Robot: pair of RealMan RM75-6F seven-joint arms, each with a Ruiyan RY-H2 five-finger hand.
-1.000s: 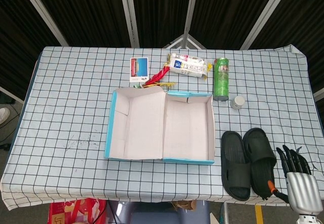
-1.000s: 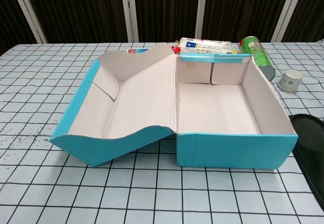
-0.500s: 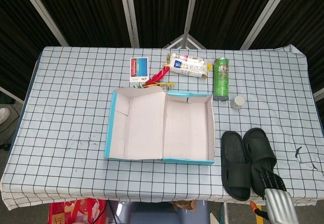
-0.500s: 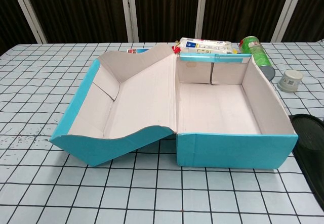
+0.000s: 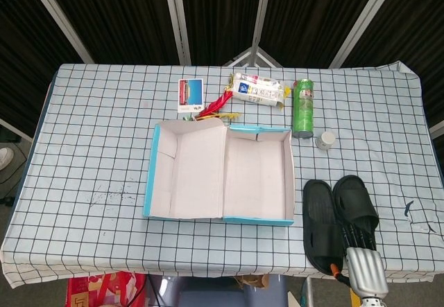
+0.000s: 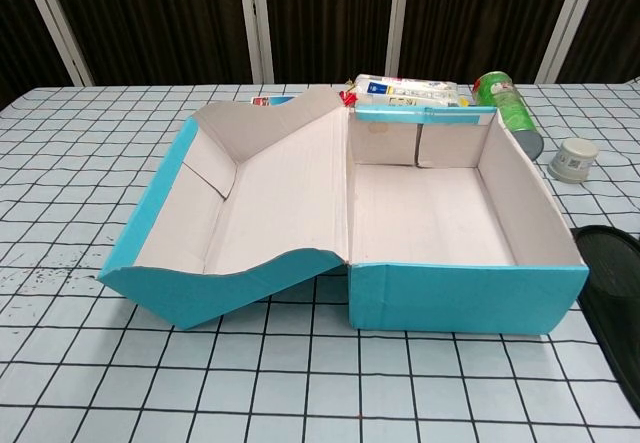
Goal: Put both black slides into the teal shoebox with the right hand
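Note:
Two black slides lie side by side on the checked cloth, right of the box: the left slide (image 5: 320, 217) and the right slide (image 5: 355, 199). The teal shoebox (image 5: 149, 175) stands open, lid folded out to the left, nothing inside. My right hand (image 5: 362, 262) comes in over the table's front edge, its fingers (image 5: 352, 238) stretched forward over the near ends of the slides, where the two meet. It grips nothing that I can see. In the chest view the shoebox (image 6: 460, 298) fills the middle, and only a slide's edge (image 6: 612, 293) shows at the right. The left hand is out of sight.
Behind the box lie a green can (image 5: 303, 106), a small white cup (image 5: 325, 140), a snack packet (image 5: 258, 89), a picture card (image 5: 190, 93) and a red and yellow bundle (image 5: 215, 106). The table's front edge runs just under the slides.
My right hand has moved left from the table's right front corner to the near ends of the slides. The slides and the box have not moved.

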